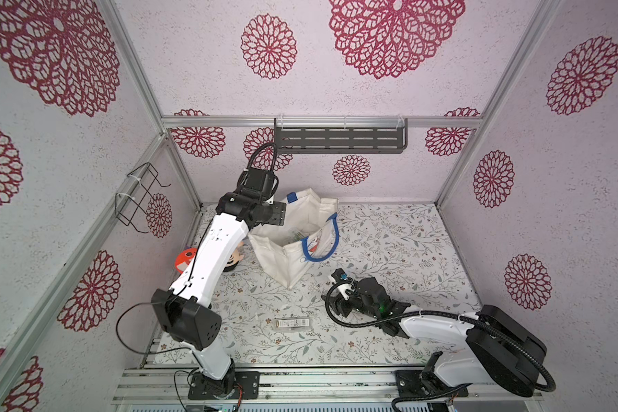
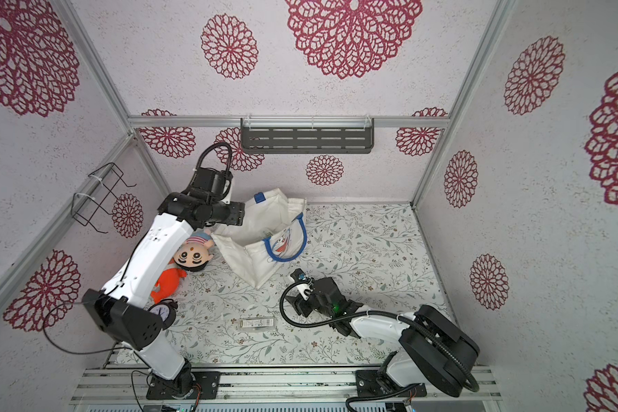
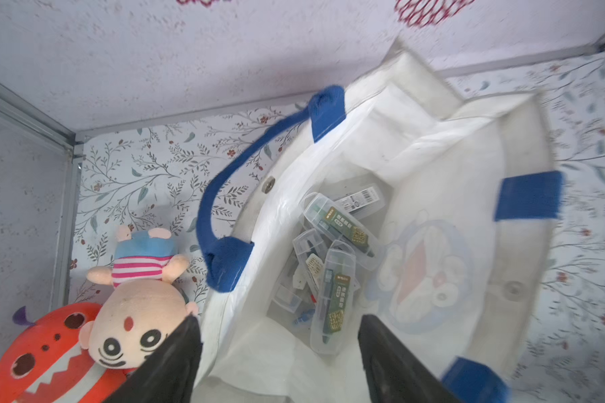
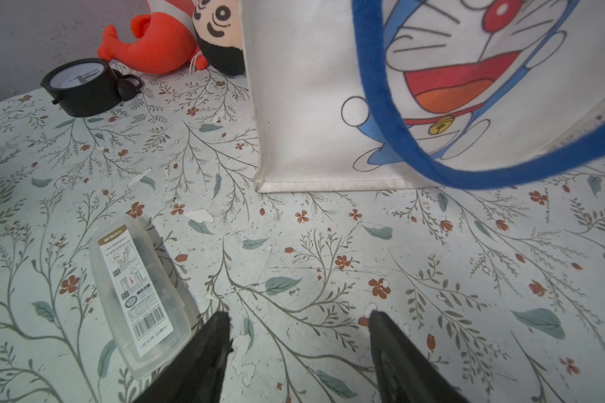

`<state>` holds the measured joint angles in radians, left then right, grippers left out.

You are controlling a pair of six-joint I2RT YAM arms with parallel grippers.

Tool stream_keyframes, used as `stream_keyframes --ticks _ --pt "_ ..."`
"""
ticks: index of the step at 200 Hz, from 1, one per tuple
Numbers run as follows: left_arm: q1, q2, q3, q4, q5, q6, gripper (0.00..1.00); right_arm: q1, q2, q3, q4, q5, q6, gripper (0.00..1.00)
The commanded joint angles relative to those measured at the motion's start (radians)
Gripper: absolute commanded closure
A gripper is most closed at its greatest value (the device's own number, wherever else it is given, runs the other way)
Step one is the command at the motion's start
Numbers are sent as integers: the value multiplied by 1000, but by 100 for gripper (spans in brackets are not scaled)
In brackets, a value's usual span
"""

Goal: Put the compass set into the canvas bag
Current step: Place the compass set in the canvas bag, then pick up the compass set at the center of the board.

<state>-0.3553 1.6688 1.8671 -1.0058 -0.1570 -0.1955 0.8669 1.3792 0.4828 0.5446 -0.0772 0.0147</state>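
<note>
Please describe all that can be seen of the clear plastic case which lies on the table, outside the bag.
The compass set case is a long, flat box of clear plastic with rounded ends; its contents barely show. A white paper label with a barcode faces up. It lies flat on the floral table cover, apart from the canvas bag. Only the cover seems to touch it; the right pincer stands open beside it, empty.

Canvas bag (image 4: 311, 104): cream-white, blue-handled, blue cartoon cat print. Table cover (image 4: 329, 244): pale, leafy floral pattern. Walls (image 1: 193, 71): crimson rosettes. Clock (image 4: 81, 87): black.
</note>
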Motion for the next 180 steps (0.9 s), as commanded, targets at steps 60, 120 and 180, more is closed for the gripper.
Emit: stream_keyframes --ticks 60,120,180 --pt "-10 -41 -116 -15 65 -13 26 4 11 53 -7 -31 -60 33" --pt "11 -221 -260 -5 101 -76 24 79 71 115 -87 -108 -128 25" --pt "72 -326 -397 71 172 -138 24 171 218 205 -200 -118 -194 19"
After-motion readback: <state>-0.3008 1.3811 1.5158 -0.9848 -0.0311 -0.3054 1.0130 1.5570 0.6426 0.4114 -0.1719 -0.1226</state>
